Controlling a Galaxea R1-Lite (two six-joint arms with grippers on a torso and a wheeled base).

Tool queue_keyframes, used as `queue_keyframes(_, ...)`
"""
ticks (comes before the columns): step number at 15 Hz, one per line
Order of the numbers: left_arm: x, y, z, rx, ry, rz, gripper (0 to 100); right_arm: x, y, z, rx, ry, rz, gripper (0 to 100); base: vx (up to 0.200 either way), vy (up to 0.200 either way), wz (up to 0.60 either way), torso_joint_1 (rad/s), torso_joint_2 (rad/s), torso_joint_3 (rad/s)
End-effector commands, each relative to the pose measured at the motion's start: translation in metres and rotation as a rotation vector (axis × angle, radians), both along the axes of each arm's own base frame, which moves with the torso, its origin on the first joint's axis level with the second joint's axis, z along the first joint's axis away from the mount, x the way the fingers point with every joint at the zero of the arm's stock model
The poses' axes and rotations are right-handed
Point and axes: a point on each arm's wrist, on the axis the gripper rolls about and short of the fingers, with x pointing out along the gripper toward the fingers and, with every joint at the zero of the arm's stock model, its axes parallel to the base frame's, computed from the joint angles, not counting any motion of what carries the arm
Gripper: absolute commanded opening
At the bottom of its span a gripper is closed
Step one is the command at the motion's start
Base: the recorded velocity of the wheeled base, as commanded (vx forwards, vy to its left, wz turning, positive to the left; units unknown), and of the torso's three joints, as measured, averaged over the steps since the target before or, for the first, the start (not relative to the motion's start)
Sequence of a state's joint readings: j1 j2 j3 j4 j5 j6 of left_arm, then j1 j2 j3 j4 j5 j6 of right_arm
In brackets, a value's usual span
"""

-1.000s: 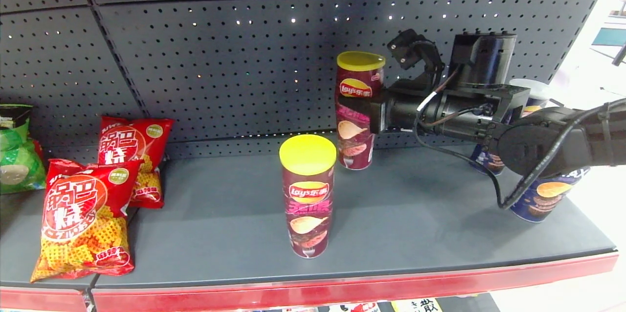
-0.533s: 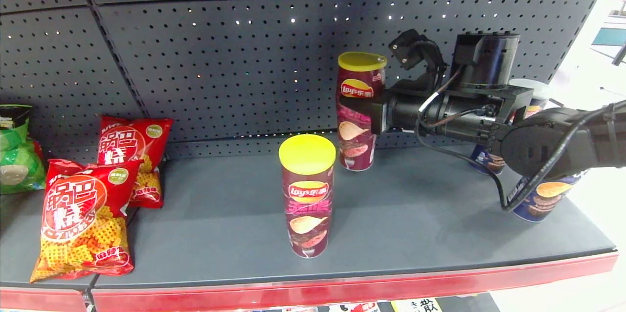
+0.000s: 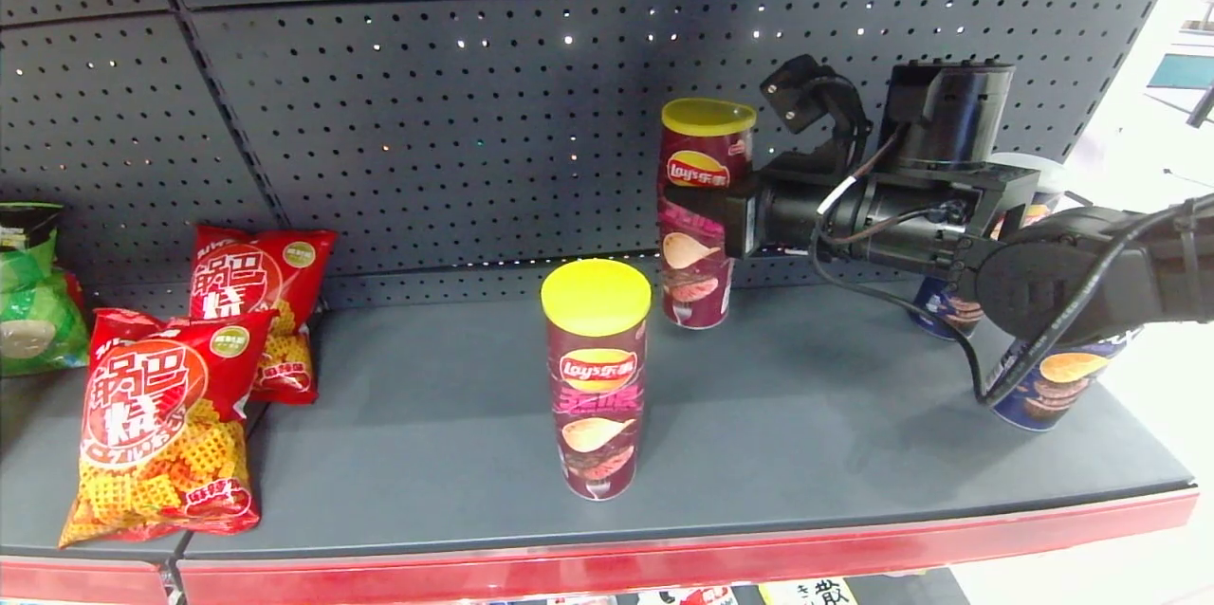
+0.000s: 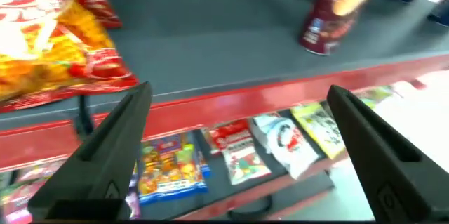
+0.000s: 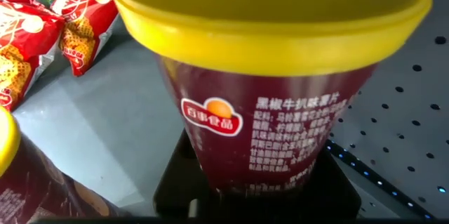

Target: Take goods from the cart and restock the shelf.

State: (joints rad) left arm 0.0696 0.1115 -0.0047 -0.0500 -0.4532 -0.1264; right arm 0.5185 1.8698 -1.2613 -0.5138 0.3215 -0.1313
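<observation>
Two maroon cans stand in the head view: the front can and, at its 1 o'clock by the back panel, the can that the right end effector clamps at mid-height. Its base is at or just above the shelf. Placing looks nearly done; next it must be set flat and let go without tipping.

Left wrist view: the left end effector hangs released before the shelf's red edge.

Right wrist view: the can is maroon, tall and rigid, with a yellow lid.
</observation>
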Motion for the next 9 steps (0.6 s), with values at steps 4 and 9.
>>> queue_keyframes(4,-0.0016,0.0016,0.0002,0.002,-0.016,-0.018,100,0.0004,0.0009,-0.0009,-0.001,0.001,0.002,0,0.000,0.000,0.00,0.000,0.00,0.000)
queue_keyframes(9,-0.0070,0.0073,-0.0033,0.079,-0.119,0.219,100,-0.0002,0.0018,-0.0013,-0.002,0.003,0.004,0,0.000,0.000,0.00,0.000,0.00,0.000)
